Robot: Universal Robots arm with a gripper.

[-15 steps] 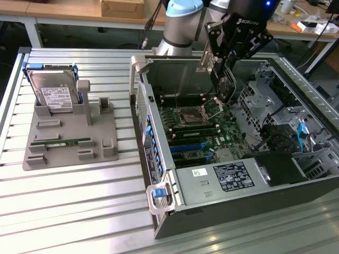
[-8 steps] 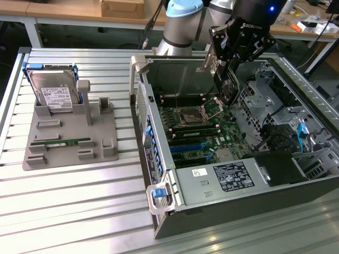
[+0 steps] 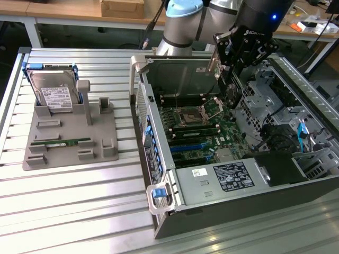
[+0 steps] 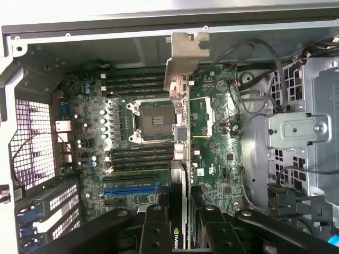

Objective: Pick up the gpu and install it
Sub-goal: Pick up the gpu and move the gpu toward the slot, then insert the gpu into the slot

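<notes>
Pincer (image 4: 180, 209), about a third apart, clamps the gpu (image 4: 183, 106) edge-on, seemingly just above the motherboard (image 3: 196, 127) inside the open case (image 3: 222, 211).

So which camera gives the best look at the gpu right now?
The wrist view: the gpu shows edge-on along its length, from the metal bracket to the pincer clamping it over the motherboard. In the exterior view, the pincer hides part of it; its bracket sticks out above the open case.
</notes>
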